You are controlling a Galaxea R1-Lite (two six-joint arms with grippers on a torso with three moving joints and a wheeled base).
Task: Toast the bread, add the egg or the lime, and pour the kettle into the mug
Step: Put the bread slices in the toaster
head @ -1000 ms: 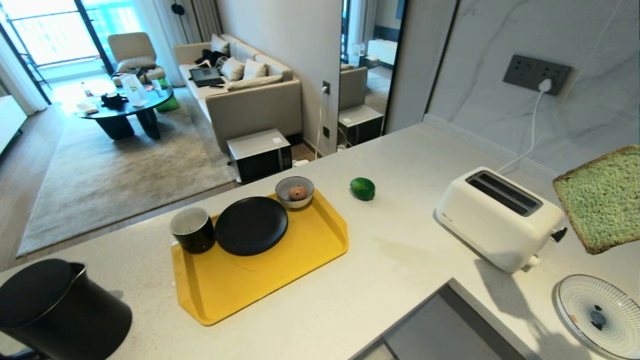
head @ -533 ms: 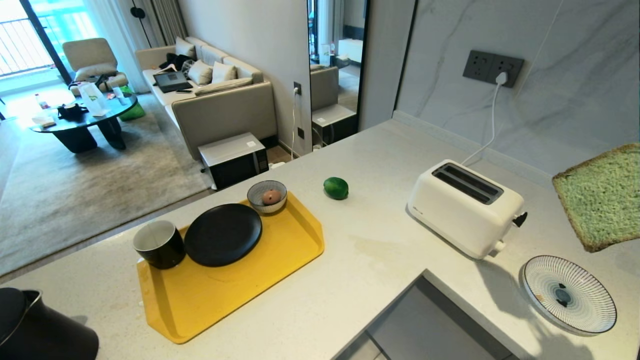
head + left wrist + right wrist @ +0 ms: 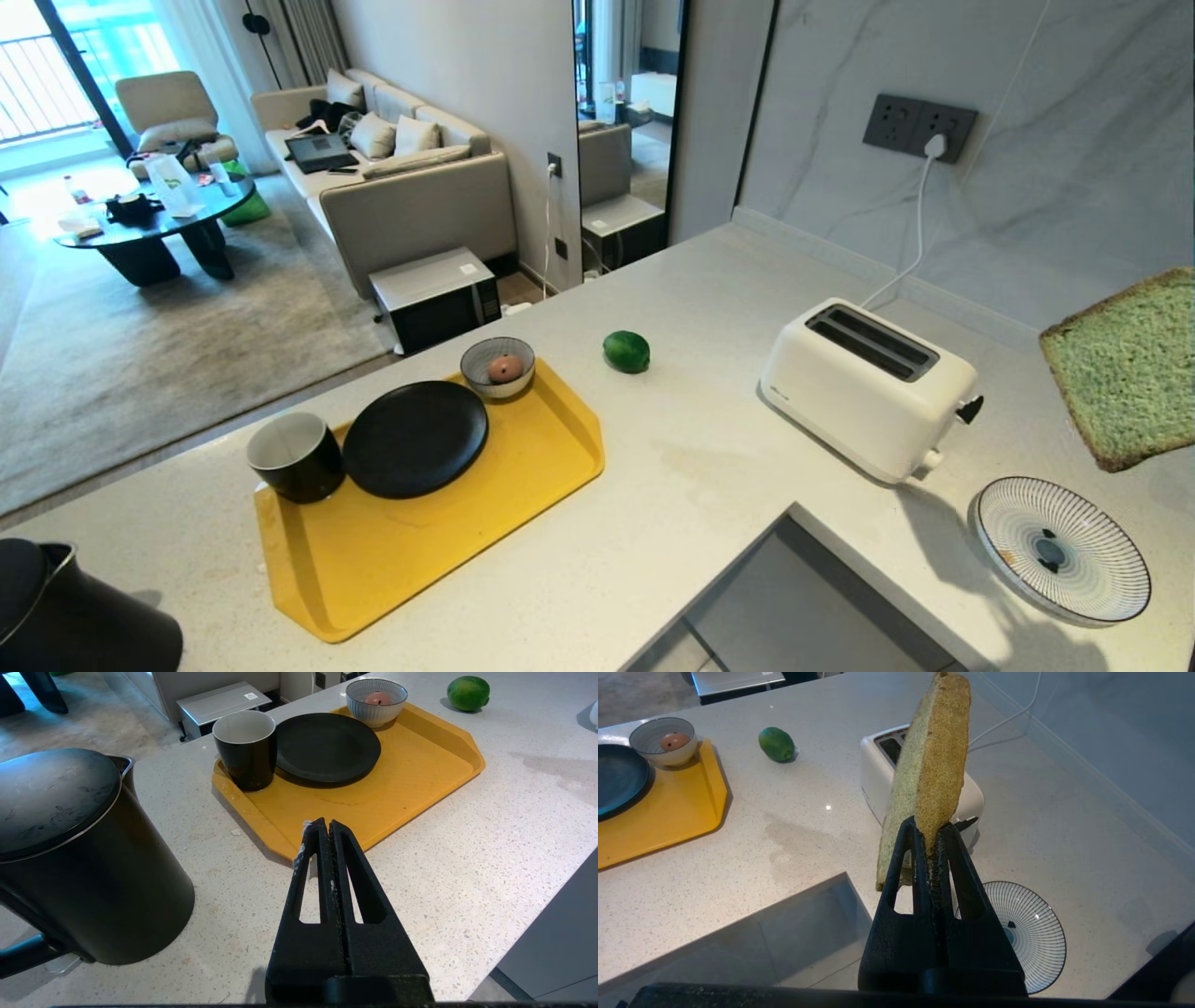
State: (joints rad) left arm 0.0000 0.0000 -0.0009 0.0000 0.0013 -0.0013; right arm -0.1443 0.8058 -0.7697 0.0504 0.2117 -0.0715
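My right gripper (image 3: 928, 826) is shut on the lower edge of the bread (image 3: 931, 765), a pale green slice held upright in the air. In the head view the bread (image 3: 1125, 369) hangs at the right edge, right of the white toaster (image 3: 864, 392), whose two slots are empty. The lime (image 3: 626, 351) lies on the counter, and the egg (image 3: 505, 368) sits in a small bowl on the yellow tray (image 3: 439, 551). The mug (image 3: 294, 457) stands on the tray's left corner. The black kettle (image 3: 70, 858) stands beside my left gripper (image 3: 325, 822), which is shut and empty.
A black plate (image 3: 415, 439) lies on the tray between mug and bowl. A striped plate (image 3: 1060, 549) rests on the counter below the bread. The counter has a notch (image 3: 794, 607) at its near edge. The toaster's cord runs to a wall socket (image 3: 920, 123).
The whole head view shifted left, so the camera turned right; part of the kettle left the picture. The bread kept its place at the right edge.
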